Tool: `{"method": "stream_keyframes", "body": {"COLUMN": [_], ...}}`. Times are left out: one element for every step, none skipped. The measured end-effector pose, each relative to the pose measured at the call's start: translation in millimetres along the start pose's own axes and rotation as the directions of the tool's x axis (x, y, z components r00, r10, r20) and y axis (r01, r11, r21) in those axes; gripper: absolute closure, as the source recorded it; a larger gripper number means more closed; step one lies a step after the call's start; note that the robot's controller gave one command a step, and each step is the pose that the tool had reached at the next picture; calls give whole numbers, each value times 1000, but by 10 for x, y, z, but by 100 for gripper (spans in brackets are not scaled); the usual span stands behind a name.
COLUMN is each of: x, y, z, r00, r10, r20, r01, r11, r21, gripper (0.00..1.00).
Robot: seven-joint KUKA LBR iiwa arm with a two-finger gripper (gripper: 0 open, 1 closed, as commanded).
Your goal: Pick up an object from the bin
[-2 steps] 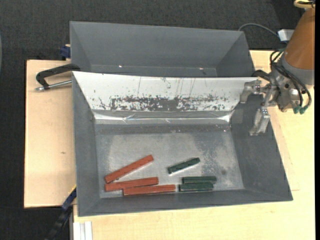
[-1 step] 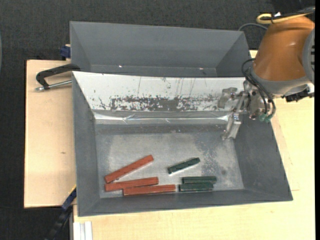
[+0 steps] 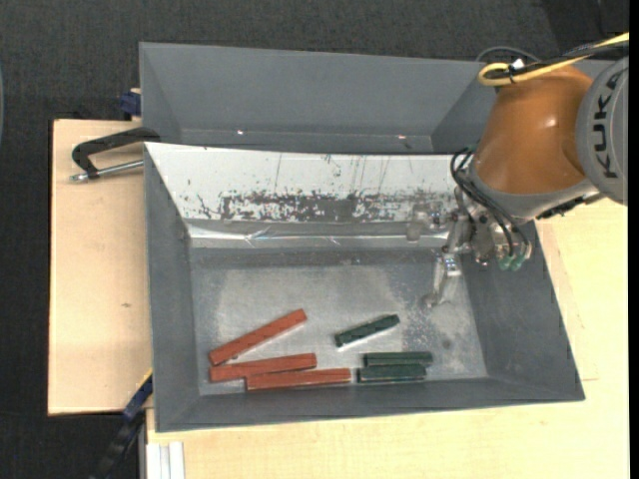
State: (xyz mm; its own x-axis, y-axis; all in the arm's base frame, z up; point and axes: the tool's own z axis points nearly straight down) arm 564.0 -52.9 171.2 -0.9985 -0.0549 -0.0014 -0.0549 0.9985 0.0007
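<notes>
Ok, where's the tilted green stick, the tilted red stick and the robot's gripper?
tilted green stick [image 3: 366, 329], camera view, its middle.
tilted red stick [image 3: 259, 336], camera view, its middle.
gripper [image 3: 438, 294], camera view, its tip.

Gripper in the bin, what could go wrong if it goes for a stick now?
The two dark green sticks lie pressed together, so the gripper might catch both or nudge one away. The red sticks lie close to the bin's front wall, which it could strike.
</notes>
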Motion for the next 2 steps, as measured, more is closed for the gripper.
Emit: {"method": "stream_keyframes", "body": {"x": [-141, 382], "y": [96, 711], "z": [351, 921], "r00": [995, 975], "r10": [99, -224], "r20": [0, 1], "r01": [-99, 224], "r11": [995, 975], "r21": [-1, 0], "gripper": [0, 0]}}
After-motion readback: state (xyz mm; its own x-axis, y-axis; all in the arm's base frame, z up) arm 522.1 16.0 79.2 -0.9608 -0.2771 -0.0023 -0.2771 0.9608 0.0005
